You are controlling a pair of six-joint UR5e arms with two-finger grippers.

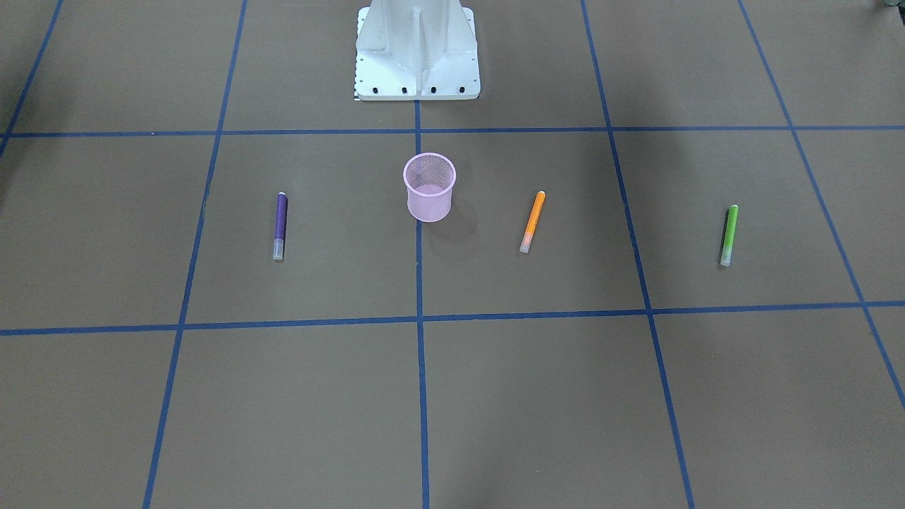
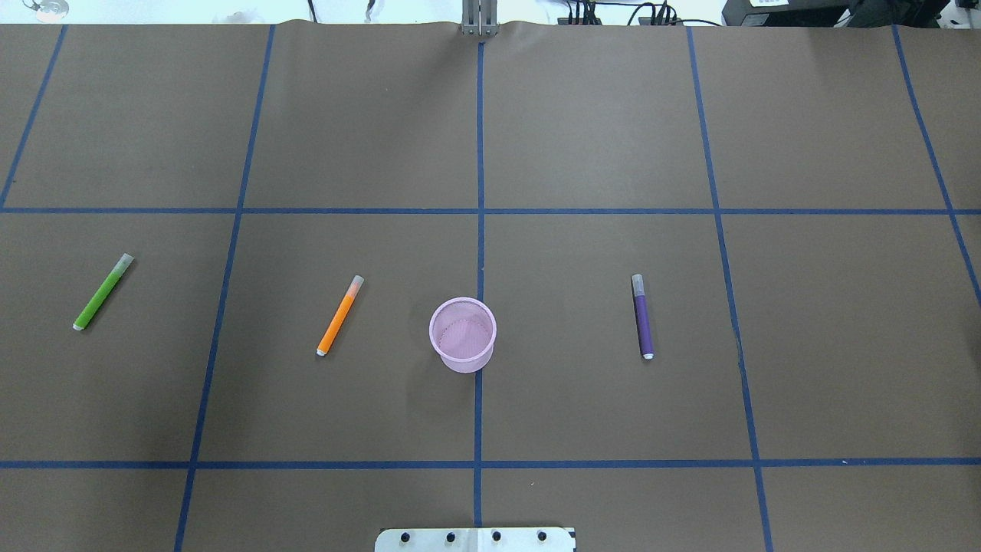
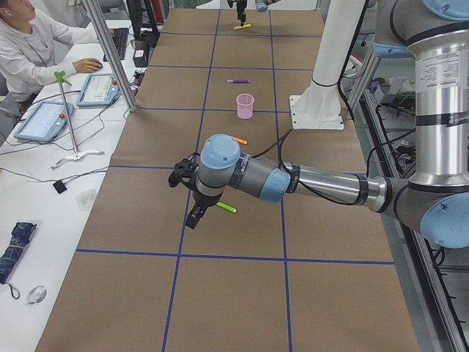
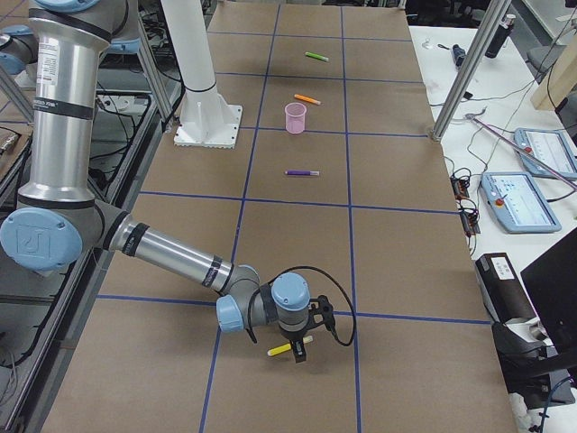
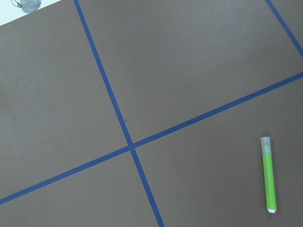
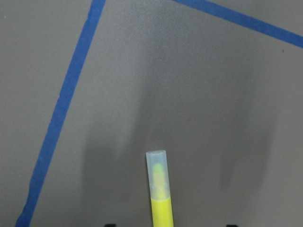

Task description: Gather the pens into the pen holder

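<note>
The pink mesh pen holder (image 2: 462, 335) stands upright at the table's middle. An orange pen (image 2: 339, 316) lies left of it, a purple pen (image 2: 642, 316) right of it, and a green pen (image 2: 103, 292) far left. On the table's right part lies a yellow pen (image 4: 290, 345). My right gripper (image 4: 300, 352) hangs low over it. In the right wrist view its dark fingertips (image 6: 110, 225) stand wide apart either side of the yellow pen (image 6: 160, 191). My left gripper (image 3: 196, 214) hovers near the green pen (image 3: 226, 207); it is open.
The robot's white base (image 2: 475, 539) sits at the near table edge. Blue tape lines grid the brown table. A seated person (image 3: 29, 51) and tablets (image 3: 44, 121) are at a side desk beyond the table's far edge. A metal post (image 4: 464, 77) stands there too.
</note>
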